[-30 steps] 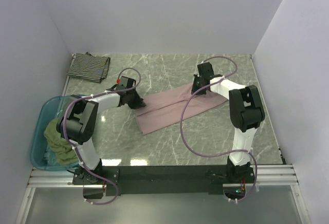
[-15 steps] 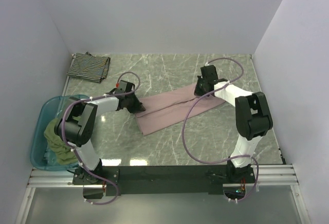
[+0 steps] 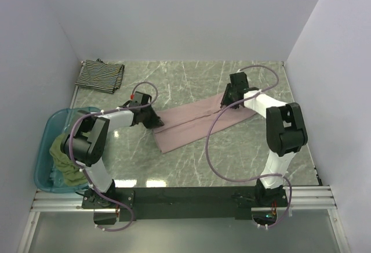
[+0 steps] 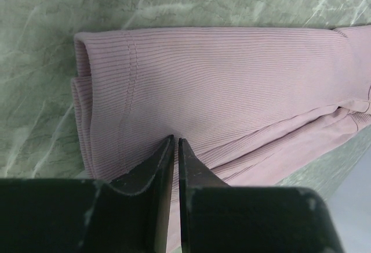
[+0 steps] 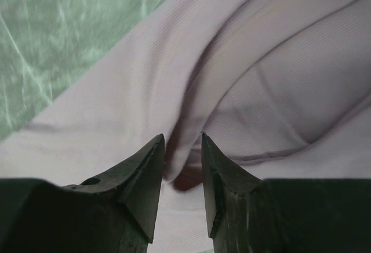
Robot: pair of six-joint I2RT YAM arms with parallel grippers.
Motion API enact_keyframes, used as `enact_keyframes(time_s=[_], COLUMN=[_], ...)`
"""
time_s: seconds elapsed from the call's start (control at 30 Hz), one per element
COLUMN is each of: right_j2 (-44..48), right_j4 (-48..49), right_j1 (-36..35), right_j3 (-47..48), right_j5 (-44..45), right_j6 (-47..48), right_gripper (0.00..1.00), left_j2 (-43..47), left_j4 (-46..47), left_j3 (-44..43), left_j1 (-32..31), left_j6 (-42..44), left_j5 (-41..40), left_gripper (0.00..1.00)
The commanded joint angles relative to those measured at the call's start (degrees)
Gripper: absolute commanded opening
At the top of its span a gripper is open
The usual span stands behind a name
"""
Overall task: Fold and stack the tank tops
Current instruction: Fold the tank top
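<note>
Mauve tank top (image 3: 185, 126), centre frame: left gripper (image 4: 175, 143) pinches its left end; right gripper (image 5: 182, 140) spread astride a fold.

We see that the right gripper (image 5: 181, 137) has let its jaws part. A second ago they were nearly closed; now there is a gap between the fingers, with a raised ridge of the mauve-pink tank top (image 5: 116, 102) lying in it. That gripper has also shifted slightly toward the right wall, and the right arm's elbow (image 3: 284, 122) has swung out with it. The left gripper (image 4: 175, 140), tips on the cloth's other end, has edged a little toward the arms' bases.
</note>
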State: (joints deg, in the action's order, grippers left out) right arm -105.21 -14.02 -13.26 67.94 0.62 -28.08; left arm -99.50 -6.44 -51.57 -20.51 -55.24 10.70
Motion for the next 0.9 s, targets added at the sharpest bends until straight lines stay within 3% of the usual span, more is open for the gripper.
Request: enact_keyframes(time_s=[0.0,0.27,0.67,0.87], right_j2=[2.91,-4.56,2.98,0.45], right_j4=[-0.47,-2.94,-1.36,-5.75], right_j1=[4.01,9.56,9.57,11.06], right_j3=[4.65,13.78,3.97,4.92], right_j5=[2.45,-0.01,3.33,6.94], right_j6=[-2.77,-5.76,-5.76,-7.25], right_gripper=[0.39,0.37,0.38,0.38], left_j2=[1.86,7.12,26.19,35.69], left_j4=[-0.86,0.20,-11.83,-16.32], left_j3=[2.08,9.90,20.89,18.09], left_j1=[-0.23,-0.49,-10.77,-15.43], left_j6=[-0.47,-8.12,-21.56,-17.46], left_j5=[-0.77,-5.94,-14.65,-17.64], left_gripper=[0.14,0.11,0.11,0.17])
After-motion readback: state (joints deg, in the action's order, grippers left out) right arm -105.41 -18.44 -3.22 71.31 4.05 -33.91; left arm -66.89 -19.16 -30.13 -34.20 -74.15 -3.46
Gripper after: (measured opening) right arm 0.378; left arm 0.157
